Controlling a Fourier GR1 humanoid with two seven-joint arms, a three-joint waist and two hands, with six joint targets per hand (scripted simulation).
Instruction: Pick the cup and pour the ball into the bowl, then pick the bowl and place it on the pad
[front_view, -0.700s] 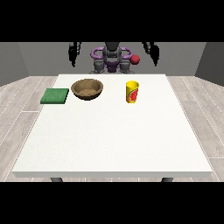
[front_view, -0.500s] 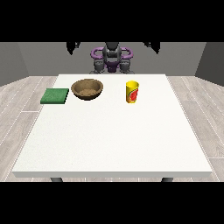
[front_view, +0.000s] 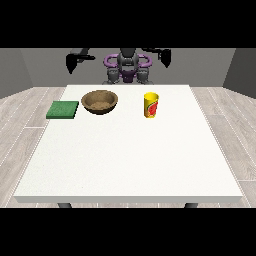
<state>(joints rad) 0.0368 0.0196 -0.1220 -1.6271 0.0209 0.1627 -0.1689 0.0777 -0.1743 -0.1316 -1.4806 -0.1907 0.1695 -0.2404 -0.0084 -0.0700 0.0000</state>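
A yellow cup (front_view: 151, 105) with a red mark stands upright on the white table (front_view: 130, 160), right of centre at the back. No ball shows from this angle. A brown bowl (front_view: 100, 101) sits to its left, and a green pad (front_view: 63, 109) lies left of the bowl at the table's edge. Both black hands are raised beside the robot, behind the far edge and well away from everything. The hand at the view's left (front_view: 71, 63) and the hand at the view's right (front_view: 166, 58) hang open and hold nothing.
The robot's torso (front_view: 128, 69) stands behind the middle of the far edge. Wooden floor surrounds the table. Cup, bowl and pad line up along the back.
Both arms have lifted and shifted sideways; the hand at the view's left has moved further out. A red spot seen by the robot's shoulder earlier no longer shows. Cup, bowl and pad are unmoved.
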